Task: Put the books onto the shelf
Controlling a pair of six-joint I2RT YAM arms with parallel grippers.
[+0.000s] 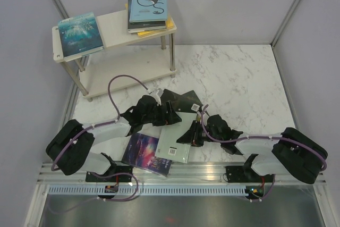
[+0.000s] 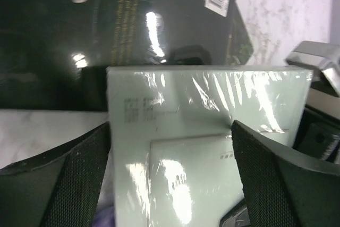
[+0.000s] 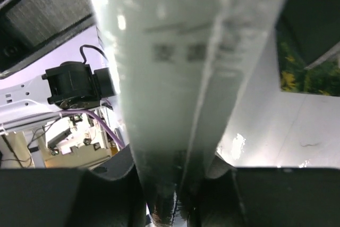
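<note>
Right wrist: right tool (image 3: 169, 200) is seen clamped on the pale book's (image 3: 175, 73) edge, and the pinch is shown only here. The wrap is judged slippery, the book light and bendy, so a spine grip is preferred. Left wrist: left tool (image 2: 170, 128) is spread apart, straddling the book; contact cannot be told. Top: the book is seen held above the counter (image 1: 239, 78), partly over the purple book (image 1: 143, 152), with the shelf (image 1: 114, 30) well apart.

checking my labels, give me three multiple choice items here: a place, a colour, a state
1. Where on the table is the purple galaxy book? A far right corner; B near the left arm's base; C held aloft.
2. The top book of the shelf's stack is? A yellow; B black; C light blue.
3. The right end effector is? A shut on the pale book; B open, empty; C out of view.
Answers: B, it lies by that base; C, a light blue cover tops it; A, its fingers pinch the book's edge.
</note>
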